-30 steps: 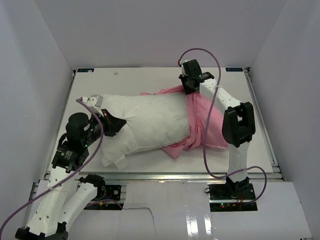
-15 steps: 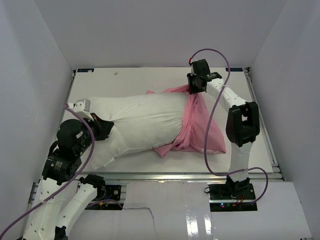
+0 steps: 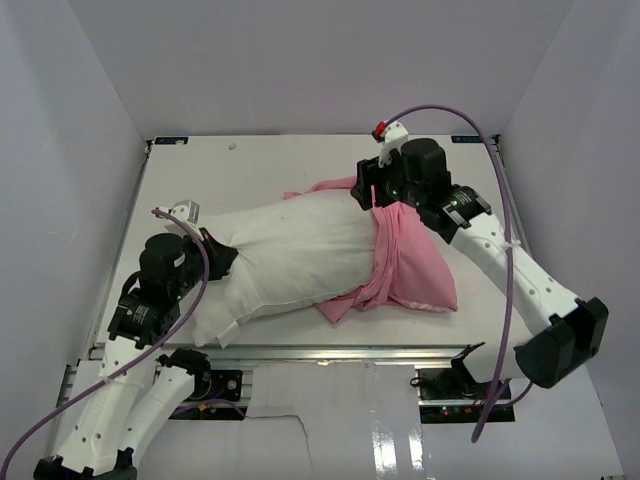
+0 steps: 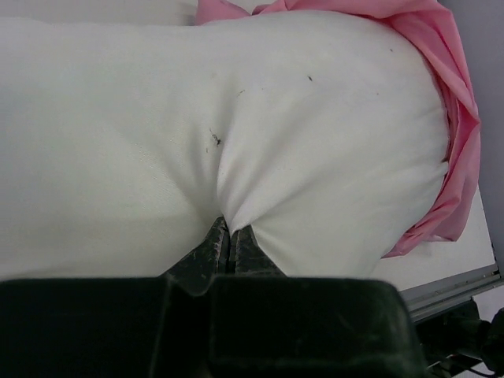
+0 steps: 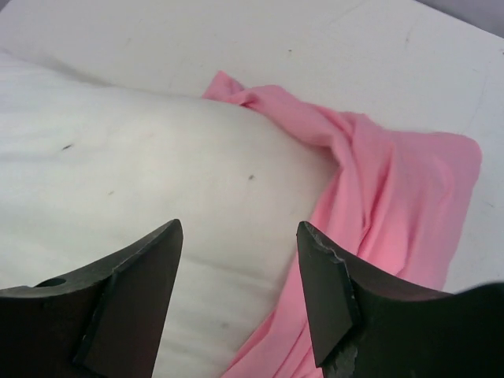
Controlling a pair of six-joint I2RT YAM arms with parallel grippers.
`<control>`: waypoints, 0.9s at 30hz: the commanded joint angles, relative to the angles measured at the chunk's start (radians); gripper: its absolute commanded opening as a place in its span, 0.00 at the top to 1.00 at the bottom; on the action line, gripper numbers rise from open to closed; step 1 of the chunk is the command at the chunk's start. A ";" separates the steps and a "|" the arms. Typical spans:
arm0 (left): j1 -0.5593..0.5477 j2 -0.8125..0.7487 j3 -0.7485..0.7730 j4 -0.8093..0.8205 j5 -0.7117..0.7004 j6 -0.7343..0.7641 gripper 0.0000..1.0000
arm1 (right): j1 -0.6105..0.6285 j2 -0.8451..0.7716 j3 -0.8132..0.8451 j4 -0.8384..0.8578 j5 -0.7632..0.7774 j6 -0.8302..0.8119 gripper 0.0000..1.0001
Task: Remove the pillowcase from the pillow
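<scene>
Near edge: metal rail (image 3: 330, 352) along the front of the table, both arm bases bolted just behind it, purple cables (image 3: 513, 290) looping off each arm.
Table: flat white top (image 3: 260, 165), matte, a few faint scuffs in the right wrist view.
Room: plain pale walls (image 3: 320, 60) boxing in the left, back and right sides (basically a white booth).
Left gripper: left gripper (image 4: 230, 236) has its fingers squeezed together on a pinch of pillow cloth at the bare left end, and the fabric puckers into a crease right above the tips.
Pillow: the pillow (image 3: 290, 250) lies across the middle of the table, long side running left to right, plump, off-white, with a few tiny dark specks. Most of it is uncovered.
Pillowcase: the pillowcase (image 3: 415, 265) only covers the pillow's right end. Its open edge is bunched into a pink ridge across the pillow, with one loose bit poking out at the far side and another flap at the near side. I can't make out any print from here.
Right gripper: right gripper (image 5: 240, 228) has its fingers spread wide, over the pillow by the bunched pink edge. I can't tell if it touches.
</scene>
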 commanded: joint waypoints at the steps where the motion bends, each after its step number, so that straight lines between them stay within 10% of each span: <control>1: 0.003 0.015 -0.017 0.107 0.066 -0.025 1.00 | 0.050 -0.087 -0.090 0.005 0.066 0.031 0.34; 12: 0.003 0.127 0.144 0.135 0.171 -0.052 1.00 | 0.264 -0.531 -0.743 0.023 0.378 0.287 0.30; 27: 0.004 0.340 0.384 -0.015 0.005 0.044 1.00 | 0.146 -0.267 -0.825 0.161 0.566 0.370 0.43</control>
